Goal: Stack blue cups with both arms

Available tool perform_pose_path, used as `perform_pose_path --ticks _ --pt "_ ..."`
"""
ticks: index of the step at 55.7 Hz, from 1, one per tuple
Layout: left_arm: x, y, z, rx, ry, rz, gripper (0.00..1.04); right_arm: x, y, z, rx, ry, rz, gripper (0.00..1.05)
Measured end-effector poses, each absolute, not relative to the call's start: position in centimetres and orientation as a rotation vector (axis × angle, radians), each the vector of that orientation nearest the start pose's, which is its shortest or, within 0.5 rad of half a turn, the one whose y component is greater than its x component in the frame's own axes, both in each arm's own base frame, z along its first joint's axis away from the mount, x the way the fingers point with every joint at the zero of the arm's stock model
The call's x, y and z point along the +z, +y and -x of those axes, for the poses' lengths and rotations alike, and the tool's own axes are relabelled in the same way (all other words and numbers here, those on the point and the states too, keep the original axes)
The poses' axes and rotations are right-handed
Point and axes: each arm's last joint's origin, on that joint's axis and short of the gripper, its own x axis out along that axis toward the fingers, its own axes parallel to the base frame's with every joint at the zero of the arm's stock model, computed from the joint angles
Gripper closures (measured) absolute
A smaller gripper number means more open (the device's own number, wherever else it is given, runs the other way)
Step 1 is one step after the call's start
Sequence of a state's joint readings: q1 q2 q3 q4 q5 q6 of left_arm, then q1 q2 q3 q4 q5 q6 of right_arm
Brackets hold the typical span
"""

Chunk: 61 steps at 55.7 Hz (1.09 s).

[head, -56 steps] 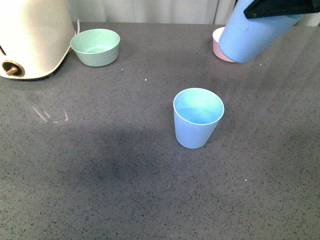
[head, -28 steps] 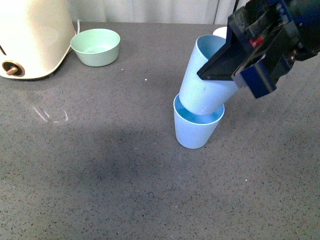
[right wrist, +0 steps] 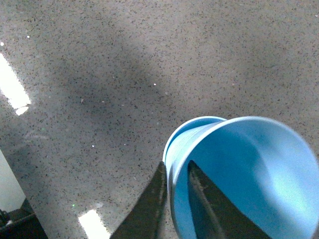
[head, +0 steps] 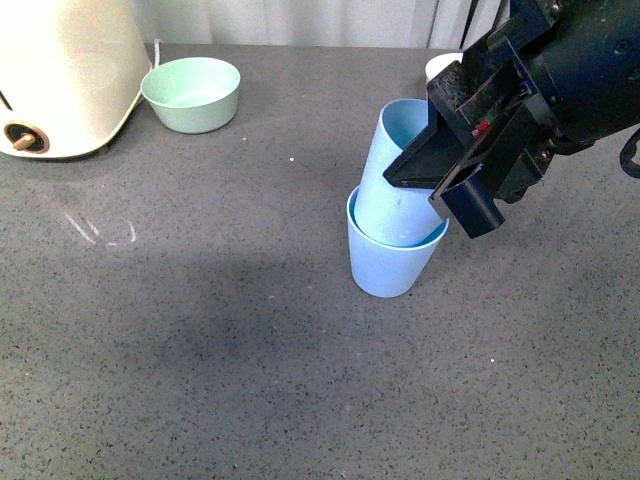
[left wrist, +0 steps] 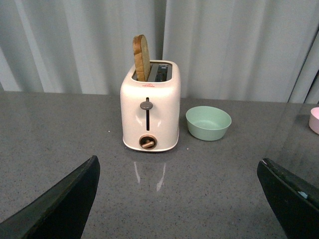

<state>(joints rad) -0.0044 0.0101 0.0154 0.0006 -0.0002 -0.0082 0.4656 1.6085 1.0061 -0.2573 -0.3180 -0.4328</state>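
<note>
one landmark serves for all of this: the lower cup (head: 390,262), standing upright and mouth-up on the grey desk (head: 230,380). far to its left and further back is a cream toaster (head: 60,80) with a slice of bread (left wrist: 142,57) poking out of one slot. the left end effector (left wrist: 179,199) shows only in its own wrist view. it is spread wide with nothing between its fingers, faces the toaster, and so seems well off to the left of the lower cup.

nearer the lower cup, but left of it and behind, sits a green bowl (head: 191,93), which is empty.

the upper cup (head: 392,185) has its base down inside the mouth of the lower cup, but it is tilted, not plumb. on the right side a strip of the lower cup's rim (right wrist: 182,130) shows clear of it, so the nesting looks only partly done.

just right of and above the lower cup, the right end effector (head: 440,190) is clamped on the wall of the upper cup near its rim. the wrist view shows one finger (right wrist: 149,209) outside the wall and the other inside. the right arm is plainly the nearer one. the next move likely turns on bringing the upper cup's long axis upright over the lower cup so it slides down, then letting go.

right of the lower cup and behind it, a pink bowl (head: 440,68) peeks out past the arm. its contents can't be seen.
</note>
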Motion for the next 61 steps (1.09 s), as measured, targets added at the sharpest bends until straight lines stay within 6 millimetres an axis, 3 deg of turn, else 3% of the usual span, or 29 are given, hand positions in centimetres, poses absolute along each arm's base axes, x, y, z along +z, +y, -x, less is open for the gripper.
perform_pose_path --ticks 19,25,28,34,41,43,47,52,61 --pt "16.8 0.0 -9.7 -0.004 -0.006 0.009 0.09 21.6 14.6 -28.2 0.884 0.668 0.422 0.41" --pt "16.8 0.0 -9.7 -0.005 -0.006 0.009 0.09 24.3 12.2 -26.8 0.822 0.537 0.367 0.18" --pt "16.8 0.0 -9.7 -0.004 -0.006 0.009 0.09 26.1 10.1 -25.5 0.725 0.425 0.343 0.07" --pt "16.8 0.0 -9.7 -0.004 -0.006 0.009 0.09 28.0 6.8 -23.2 0.554 0.280 0.288 0.09" --pt "16.8 0.0 -9.7 -0.005 -0.006 0.008 0.09 28.7 6.4 -22.6 0.529 0.252 0.259 0.09" --pt "16.8 0.0 -9.7 -0.005 -0.006 0.009 0.09 28.4 6.6 -22.6 0.448 0.220 0.240 0.13" --pt "16.8 0.0 -9.7 -0.004 -0.006 0.009 0.09 27.1 6.0 -22.2 0.189 0.106 0.157 0.25" --pt "16.8 0.0 -9.7 -0.003 -0.006 0.009 0.09 25.3 4.7 -20.9 0.026 0.023 0.068 0.41" --pt "16.8 0.0 -9.7 -0.005 -0.006 0.009 0.09 23.1 3.1 -18.6 0.008 -0.001 0.020 0.70"
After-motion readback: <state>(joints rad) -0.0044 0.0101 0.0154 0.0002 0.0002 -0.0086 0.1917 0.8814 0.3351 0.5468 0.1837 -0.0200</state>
